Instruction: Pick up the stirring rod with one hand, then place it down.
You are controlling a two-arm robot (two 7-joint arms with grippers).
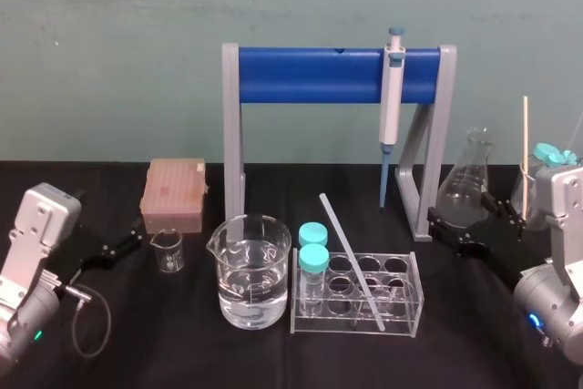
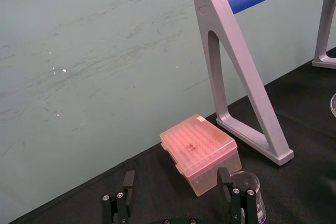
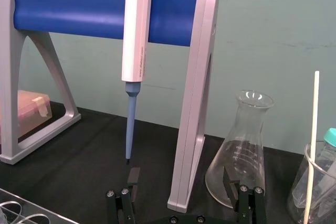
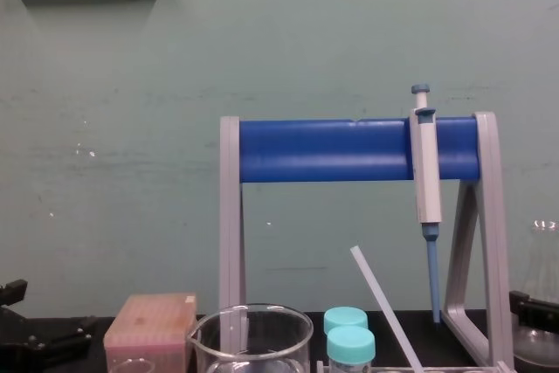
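The stirring rod leans in the clear test-tube rack, its lower end in a near well and its upper end tilted up to the far left. No gripper touches it. Two blue-capped tubes stand at the rack's left end, and a large beaker of water is just left of that. Well right of the rack, the right gripper is low over the table near the Erlenmeyer flask, pointing away, fingers spread and empty. The left gripper sits far left, facing the pink tip box, also spread and empty.
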